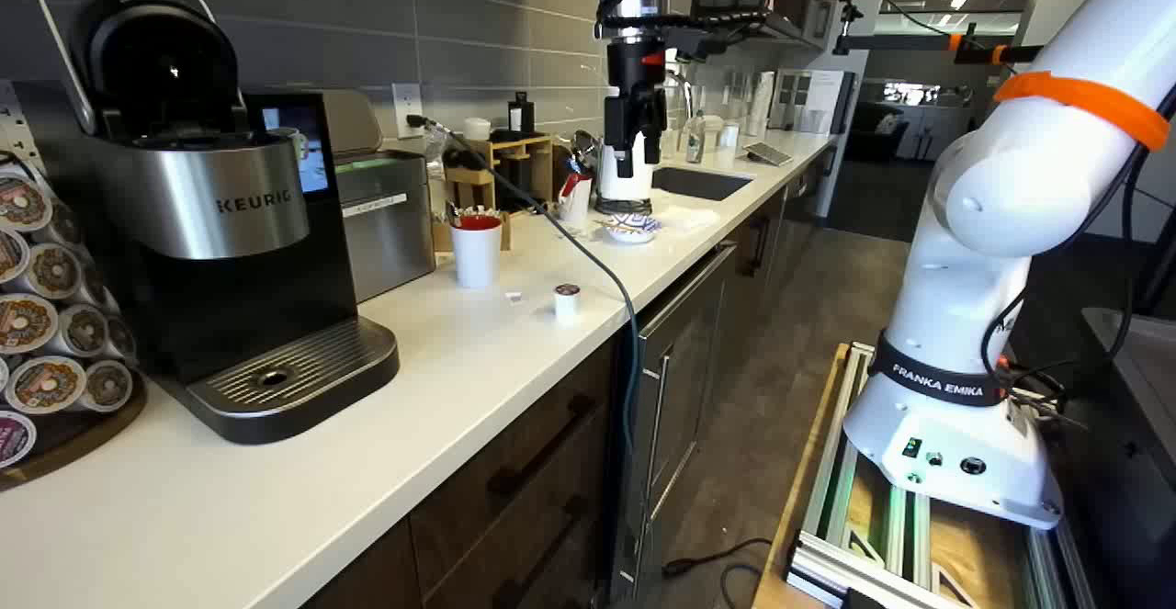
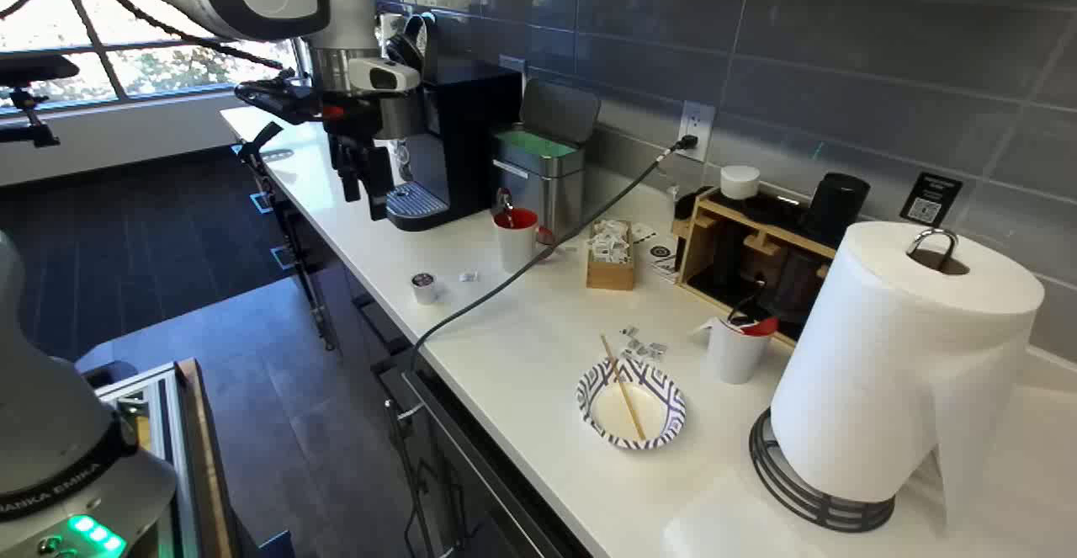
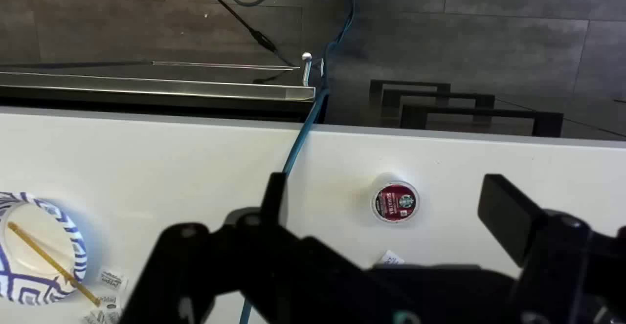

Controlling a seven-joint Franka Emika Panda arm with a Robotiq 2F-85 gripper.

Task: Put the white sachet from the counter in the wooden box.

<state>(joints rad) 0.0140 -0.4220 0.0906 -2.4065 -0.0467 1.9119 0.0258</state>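
Observation:
The small white sachet lies flat on the counter between the coffee pod and the white cup with a red inside. It also shows in an exterior view. In the wrist view the sachet is partly hidden by the gripper body. The wooden box, open at the top and filled with white sachets, stands on the counter near the wall. It is mostly hidden behind the cup in an exterior view. My gripper is open and empty, well above the counter; it shows in both exterior views.
The coffee pod stands below the gripper. The white cup stands near the box. A cable crosses the counter. A patterned bowl with a stick has several more sachets beside it. The coffee machine stands nearby.

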